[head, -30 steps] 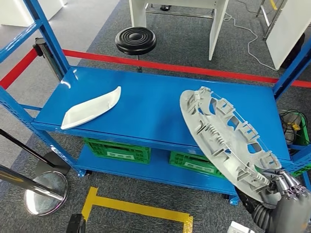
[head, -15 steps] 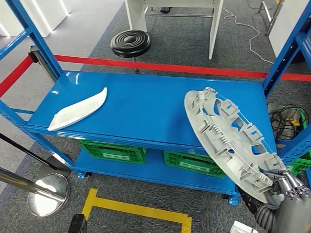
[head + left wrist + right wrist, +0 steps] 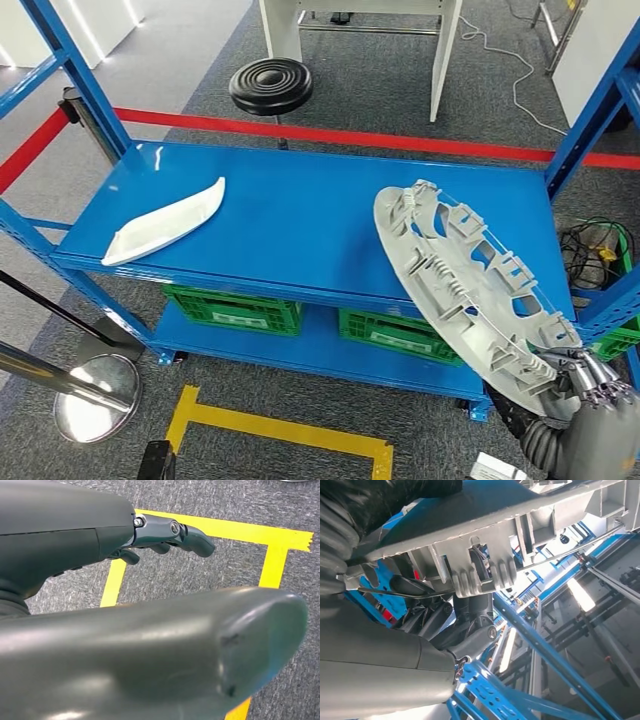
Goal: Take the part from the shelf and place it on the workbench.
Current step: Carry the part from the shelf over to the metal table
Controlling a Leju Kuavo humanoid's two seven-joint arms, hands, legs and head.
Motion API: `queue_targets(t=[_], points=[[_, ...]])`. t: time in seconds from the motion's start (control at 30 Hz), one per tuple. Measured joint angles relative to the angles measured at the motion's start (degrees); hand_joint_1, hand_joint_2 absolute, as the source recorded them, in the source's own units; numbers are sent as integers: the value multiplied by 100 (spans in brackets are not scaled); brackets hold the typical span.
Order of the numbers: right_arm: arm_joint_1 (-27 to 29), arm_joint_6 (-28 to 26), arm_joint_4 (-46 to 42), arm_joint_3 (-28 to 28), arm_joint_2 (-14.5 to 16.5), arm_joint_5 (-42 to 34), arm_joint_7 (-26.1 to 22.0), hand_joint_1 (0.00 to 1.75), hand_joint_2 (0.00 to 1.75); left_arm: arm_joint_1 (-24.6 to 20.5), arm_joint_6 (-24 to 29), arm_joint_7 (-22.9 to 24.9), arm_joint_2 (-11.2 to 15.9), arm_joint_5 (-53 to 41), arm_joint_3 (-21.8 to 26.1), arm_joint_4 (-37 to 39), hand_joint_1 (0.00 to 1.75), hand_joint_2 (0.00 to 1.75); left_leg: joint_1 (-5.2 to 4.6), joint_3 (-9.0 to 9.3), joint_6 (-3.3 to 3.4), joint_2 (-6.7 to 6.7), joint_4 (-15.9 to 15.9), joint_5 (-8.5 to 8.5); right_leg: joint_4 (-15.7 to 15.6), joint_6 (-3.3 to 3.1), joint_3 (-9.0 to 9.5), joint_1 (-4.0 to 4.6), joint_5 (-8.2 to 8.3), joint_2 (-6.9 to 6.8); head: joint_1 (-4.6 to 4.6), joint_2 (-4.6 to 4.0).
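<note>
Above the blue shelf (image 3: 302, 215), the right hand (image 3: 592, 385) gripped the big grey part (image 3: 468, 290) by its lower rim alone; tilted so, it could slip. The left hand (image 3: 166, 532) hung empty, fingers loosely extended.

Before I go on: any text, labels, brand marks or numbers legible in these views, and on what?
None can be read.
Green crates under the blue shelf: pale marks on their front faces, too small and blurred to read.
Grey ribbed part held by the right hand: moulded ribs and cut-outs, no lettering to make out.
White curved part on the shelf: plain.
Floor under the left hand: yellow tape, no characters.
</note>
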Motion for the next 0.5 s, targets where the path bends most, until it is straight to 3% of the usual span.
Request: queue_targets(t=[0.37, 0.4, 0.47, 0.5], points=[[-16, 0, 5, 20, 0, -167, 72, 175, 175, -1, 1, -5, 6, 0, -1, 1, 0, 0, -13, -69, 34, -1, 122, -40, -35, 73, 5, -45, 42, -2, 3, 0], [-22, 0, 6, 32, -1, -199, 98, 175, 175, 0, 1, -10, 11, 0, -1, 2, 0, 0, -24, -69, 60, -1, 117, -34, -88, 108, 24, -70, 68, 0, 0, 0], [-30, 0, 7, 61, -8, -259, 145, 175, 175, -3, -1, -26, 16, 1, -4, 5, 0, 0, -28, 74, 207, 29, -146, 87, -211, 184, 82, -91, 116, -2, -19, 1], [-41, 0, 8, 74, -19, -280, 159, 175, 175, -8, -1, -34, 6, 1, -4, 6, 0, 0, -29, 185, 296, 56, -353, 185, -186, 191, 74, -70, 81, 0, -14, 1]])
